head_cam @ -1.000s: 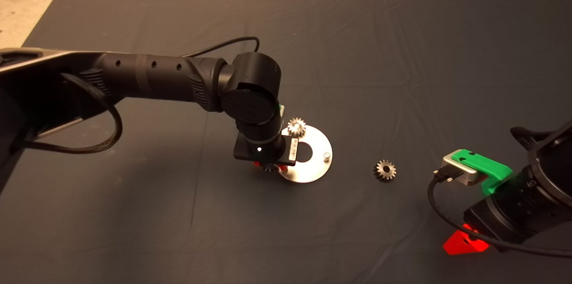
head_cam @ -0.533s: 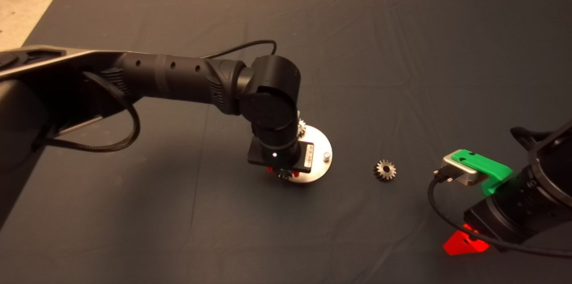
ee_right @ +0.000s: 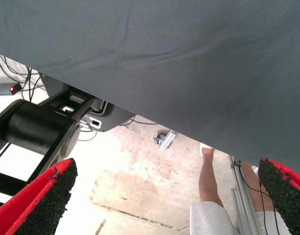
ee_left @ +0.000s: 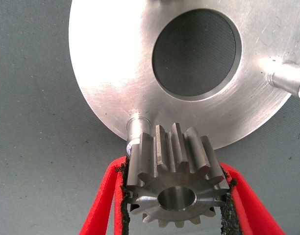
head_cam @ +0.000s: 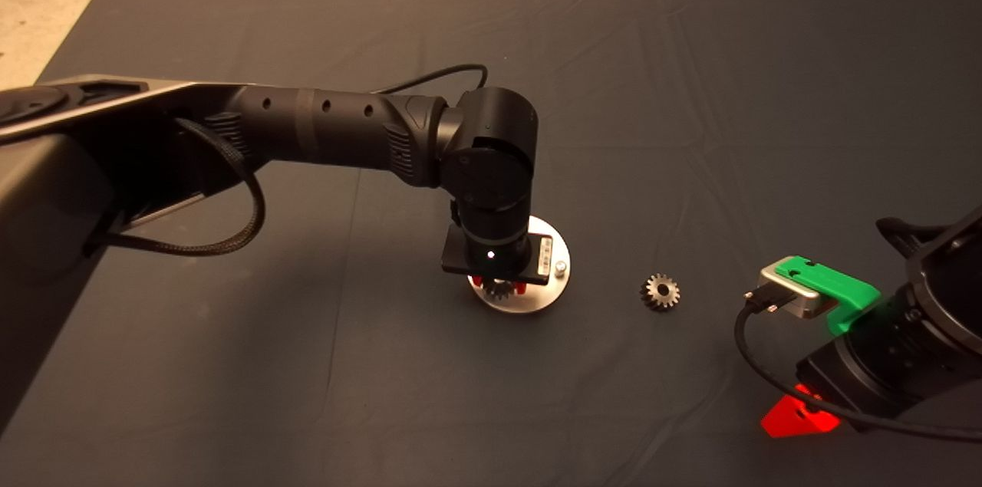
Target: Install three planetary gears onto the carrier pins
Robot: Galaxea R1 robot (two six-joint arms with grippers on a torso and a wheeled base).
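Over the near edge of the shiny silver disc at the middle of the table, the left tool hangs from its black arm, which reaches in from the left. Its two red fingers pinch a planetary gear by its toothed sides, pads pressed against the teeth, bore facing the wrist camera. In the left wrist view this gear sits just in front of one carrier pin standing at the disc's rim; whether gear and pin touch is hard to tell, but the gear is not on the pin. A second pin stands bare to the right of the disc's large centre hole; the head view shows it as a small stud. Another gear lies loose on the dark mat to the right of the disc, well apart from it. The right tool waits at the lower right edge, its fingers spread wide; its wrist view shows the floor and a person's legs.
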